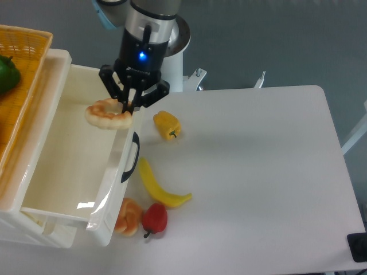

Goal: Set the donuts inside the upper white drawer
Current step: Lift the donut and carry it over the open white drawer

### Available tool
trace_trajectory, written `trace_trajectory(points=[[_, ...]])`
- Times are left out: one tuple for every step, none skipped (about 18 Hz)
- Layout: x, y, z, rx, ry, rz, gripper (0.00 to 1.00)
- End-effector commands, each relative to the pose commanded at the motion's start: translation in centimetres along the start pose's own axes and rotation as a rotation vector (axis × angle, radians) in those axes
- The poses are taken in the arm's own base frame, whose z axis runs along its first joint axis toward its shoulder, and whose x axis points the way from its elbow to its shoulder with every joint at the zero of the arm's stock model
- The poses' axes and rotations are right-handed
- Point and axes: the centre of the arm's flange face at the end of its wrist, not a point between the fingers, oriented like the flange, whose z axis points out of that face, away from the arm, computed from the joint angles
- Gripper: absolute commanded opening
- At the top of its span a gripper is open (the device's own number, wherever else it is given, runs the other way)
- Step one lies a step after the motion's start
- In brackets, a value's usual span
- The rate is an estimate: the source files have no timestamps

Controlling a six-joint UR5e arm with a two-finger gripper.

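Note:
A pale tan-orange ring donut [108,114] hangs in the air over the open upper white drawer [69,166], near its right front wall. My gripper [127,106] is shut on the donut's right side, pointing down at a tilt. The drawer is pulled out, its white inside bare, its curved black handle [133,156] facing the table.
A yellow pepper [166,125] lies on the table just right of the drawer. A banana [159,187], a red fruit [155,218] and an orange pastry-like toy [128,216] lie near the drawer's front corner. An orange wicker basket [20,69] with a green item sits above left.

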Motion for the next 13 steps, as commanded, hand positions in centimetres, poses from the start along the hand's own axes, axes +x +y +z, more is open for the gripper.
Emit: trace_trajectory(points=[[0.2,0.0,0.3,-0.006,0.002,0.004,0.0],[0.5,0.0,0.7,-0.013,0.005,0.008,0.0],[0.6,0.1,1.1,-0.019,0.009,0.01,0.0],[0.7,0.2,1.4,-0.025,0.012,0.01,0.0],[0.6,0.3,1.7,-0.029,0.014,0.012,0.0],[0.5,0.5,2.0,-0.034,0.016,0.012,0.0],[0.6,0.6,2.2,-0.038,0.017,0.017,0.0],[1.0,0.5,2.6,-0.042,0.021,0.024,0.0],[1.0,0.5,3.0,-0.048,0.024,0.025,0.0],[1.0,0.5,3.2,-0.051,0.025,0.025,0.0],[1.0,0.5,3.2,-0.051,0.025,0.026,0.0],[1.0,0.5,3.4,-0.054,0.027,0.026,0.0],[0.9,0.5,3.5,-0.058,0.025,0.025,0.0]])
